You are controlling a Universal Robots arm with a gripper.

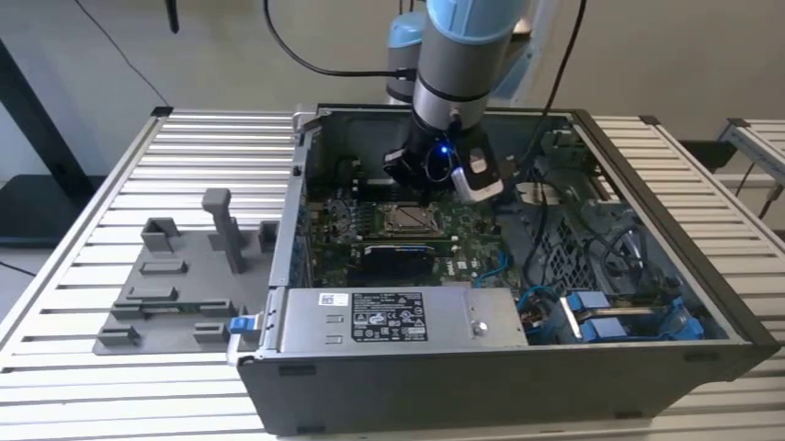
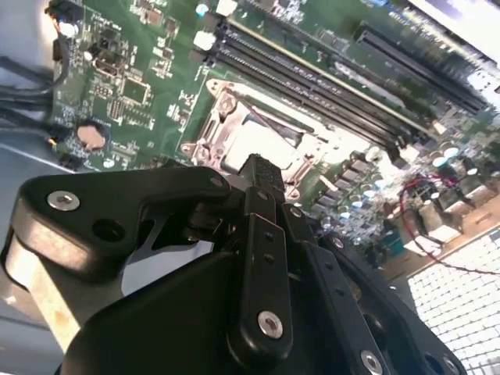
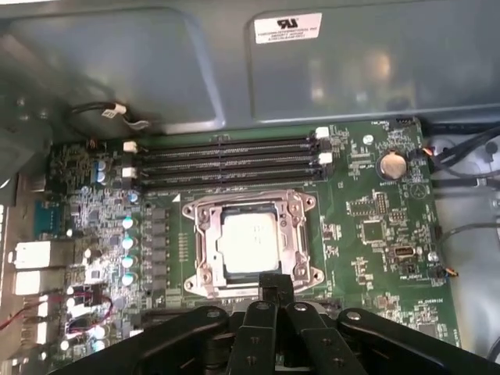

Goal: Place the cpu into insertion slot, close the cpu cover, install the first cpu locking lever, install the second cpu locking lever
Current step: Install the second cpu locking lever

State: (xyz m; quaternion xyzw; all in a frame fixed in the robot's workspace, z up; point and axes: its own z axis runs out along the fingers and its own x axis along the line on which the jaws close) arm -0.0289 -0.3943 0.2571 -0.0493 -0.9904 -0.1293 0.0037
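The open case (image 1: 638, 303) holds the board (image 3: 375, 234); at its centre the cover (image 3: 205, 254) lies shut over the cpu (image 3: 248, 244). Gripper (image 3: 275, 283) hovers above the socket, fingers together, empty. Judged: lever step in hand; it needs hooking a lever precisely.

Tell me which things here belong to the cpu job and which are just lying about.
Belonging to the job:
- the cpu, sitting in the insertion slot
- the cpu cover, down around the chip
- the gripper, just above the socket

Lying about:
- the power-supply box
- the grey fixture tray beside the case
- the coin battery
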